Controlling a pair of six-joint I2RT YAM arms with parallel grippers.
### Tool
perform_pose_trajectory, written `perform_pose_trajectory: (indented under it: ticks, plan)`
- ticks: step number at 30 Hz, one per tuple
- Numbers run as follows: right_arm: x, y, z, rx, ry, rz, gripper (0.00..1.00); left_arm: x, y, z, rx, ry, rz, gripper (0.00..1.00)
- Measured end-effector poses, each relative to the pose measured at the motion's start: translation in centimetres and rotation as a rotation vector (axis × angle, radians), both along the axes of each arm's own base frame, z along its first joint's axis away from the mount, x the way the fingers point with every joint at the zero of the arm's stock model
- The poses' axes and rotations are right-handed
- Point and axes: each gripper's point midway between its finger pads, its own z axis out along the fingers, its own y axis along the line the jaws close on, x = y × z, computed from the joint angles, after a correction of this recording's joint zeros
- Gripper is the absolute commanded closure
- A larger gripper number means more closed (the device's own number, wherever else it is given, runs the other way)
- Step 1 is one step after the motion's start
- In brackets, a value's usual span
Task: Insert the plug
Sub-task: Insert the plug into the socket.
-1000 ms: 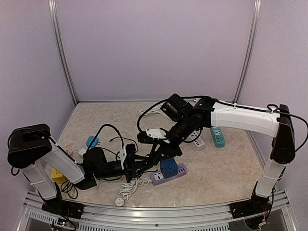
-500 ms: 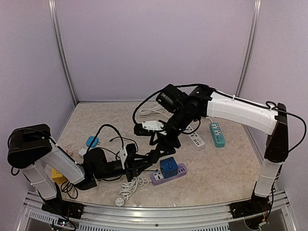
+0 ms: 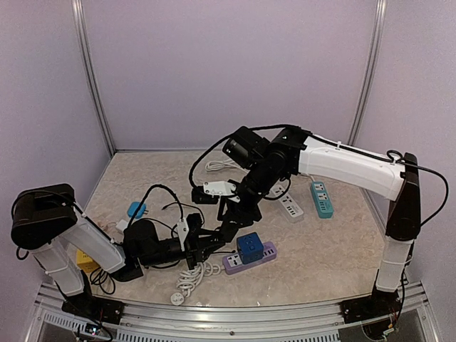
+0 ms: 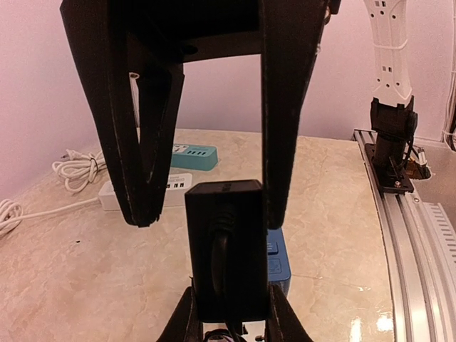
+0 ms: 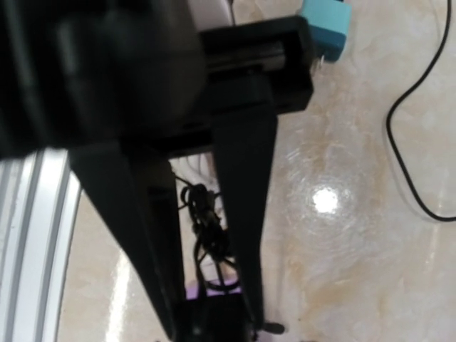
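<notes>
1. My left fingers [image 4: 283, 324] are clenched on the black plug [image 4: 228, 242] — they pinch its lower end from both sides, and its cord runs down the middle of its face in the left wrist view
2. The plug stands upright in that grip, lifted off the tabletop [image 3: 320, 249] and low over its near middle
3. My right fingers [image 4: 285, 107] reach in from above and straddle the plug's top end, one finger on each side
4. They are parted, not clamped: in the left wrist view, tabletop shows between one finger and the plug's side. The other finger's edge lines up with the opposite side, and I can't tell whether it touches
5. In the right wrist view both fingers run down to a black block at the bottom edge — that is the plug, sitting between the tips, with tangled black cord behind it
6. Just beyond the plug sits the blue cube adapter [image 3: 249, 247], seated on the purple power strip [image 3: 231, 266], which lies flat on the tabletop
7. From overhead, that strip lies just to the right of where my two sets of fingers meet
8. Further back, a white power strip [image 3: 288, 206] and a teal power strip [image 3: 322, 197] lie near each other, both well apart from the plug
9. A white cable coil [image 4: 75, 167] lies off to one side of the white strip in the left wrist view
10. From overhead the plug itself is lost among the black fingers, so I can't pick it out there
</notes>
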Motion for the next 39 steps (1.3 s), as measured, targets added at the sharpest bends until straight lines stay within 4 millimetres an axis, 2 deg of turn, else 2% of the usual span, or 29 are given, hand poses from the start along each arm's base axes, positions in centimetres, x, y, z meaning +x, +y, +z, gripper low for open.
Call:
perform_pose_trajectory:
  ticks: [2,4,8,20,23,27,29,32,34,35,36,37,38,39]
  plan:
    - [0.0,0.0,0.0,0.0,-0.001,-0.002,0.62,0.1,0.0,0.0,0.001,0.0,0.005,1.0]
    - [0.0,-0.1,0.0,-0.005,-0.002,-0.004,0.55,0.1,0.1,-0.2,0.005,0.001,0.01,1.0]
    - [0.1,-0.2,-0.2,-0.013,-0.007,-0.009,0.62,0.1,0.3,-0.5,0.015,0.005,0.012,1.0]
    - [0.2,-0.4,-0.6,-0.027,-0.008,-0.011,0.57,0.1,0.3,-0.6,0.017,0.006,0.014,1.0]
    - [0.1,-0.5,-1.0,-0.036,-0.004,-0.01,0.67,0.1,0.3,-0.6,0.017,0.006,0.014,1.0]
    - [0.1,-0.5,-1.3,-0.04,0.002,-0.007,0.71,0.2,0.4,-0.6,0.019,0.007,0.022,1.0]
    - [0.0,-0.5,-1.3,-0.041,0.003,-0.006,0.79,0.2,0.4,-0.7,0.021,0.008,0.022,1.0]
    - [0.0,-0.5,-1.4,-0.039,-0.005,0.011,1.0,0.1,0.3,-0.9,0.025,0.017,0.015,1.0]
    - [-0.1,-0.5,-1.4,-0.039,-0.016,0.027,1.0,0.0,0.4,-1.0,0.027,0.021,0.01,1.0]
    - [-0.1,-0.5,-1.4,-0.04,-0.017,0.028,1.0,0.0,0.4,-1.0,0.028,0.022,0.01,0.98]
    - [-0.1,-0.5,-1.4,-0.04,-0.017,0.028,1.0,0.0,0.4,-1.0,0.028,0.022,0.011,0.81]
    - [-0.1,-0.5,-1.4,-0.04,-0.018,0.028,1.0,0.0,0.4,-1.0,0.028,0.021,0.011,0.61]
    - [-0.1,-0.5,-1.4,-0.04,-0.019,0.027,1.0,0.0,0.4,-1.0,0.029,0.021,0.012,0.47]
    - [-0.1,-0.4,-1.4,-0.04,-0.02,0.026,1.0,0.0,0.5,-1.0,0.032,0.017,0.015,0.39]
